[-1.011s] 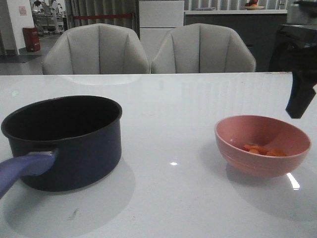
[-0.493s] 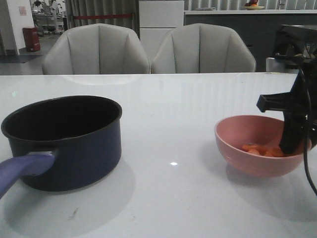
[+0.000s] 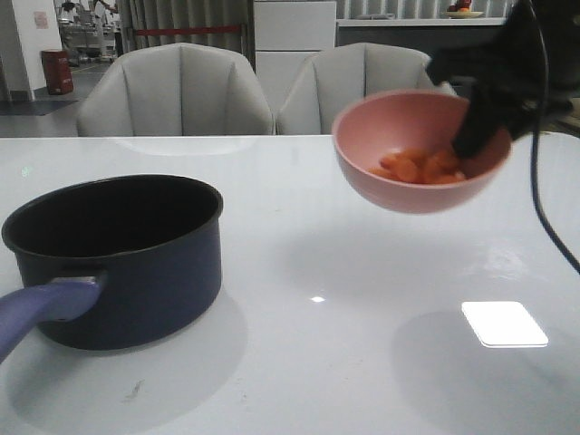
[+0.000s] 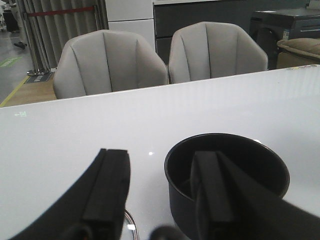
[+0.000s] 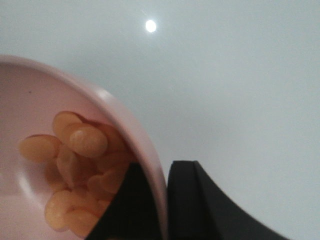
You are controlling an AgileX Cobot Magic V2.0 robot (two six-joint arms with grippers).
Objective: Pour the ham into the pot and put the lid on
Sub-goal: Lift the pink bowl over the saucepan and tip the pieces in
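The dark navy pot (image 3: 118, 258) with its purple-blue handle (image 3: 36, 308) stands at the left of the white table; it also shows in the left wrist view (image 4: 227, 175). My right gripper (image 3: 480, 127) is shut on the rim of the pink bowl (image 3: 417, 154) and holds it in the air, tilted, right of the pot. Orange-pink ham slices (image 3: 417, 168) lie in the bowl and show in the right wrist view (image 5: 80, 165), with one finger inside the rim and one outside. My left gripper (image 4: 160, 190) holds the lid. A steel rim edge of the lid (image 4: 134, 225) shows below it.
Two grey chairs (image 3: 272, 91) stand behind the table's far edge. A bright light patch (image 3: 503, 323) lies on the white table (image 3: 317, 362) under the bowl. Cabinets and a counter stand in the background.
My right gripper came down to the bowl on the table, closed on its rim, and has lifted it up and to the left. The pot has not moved.
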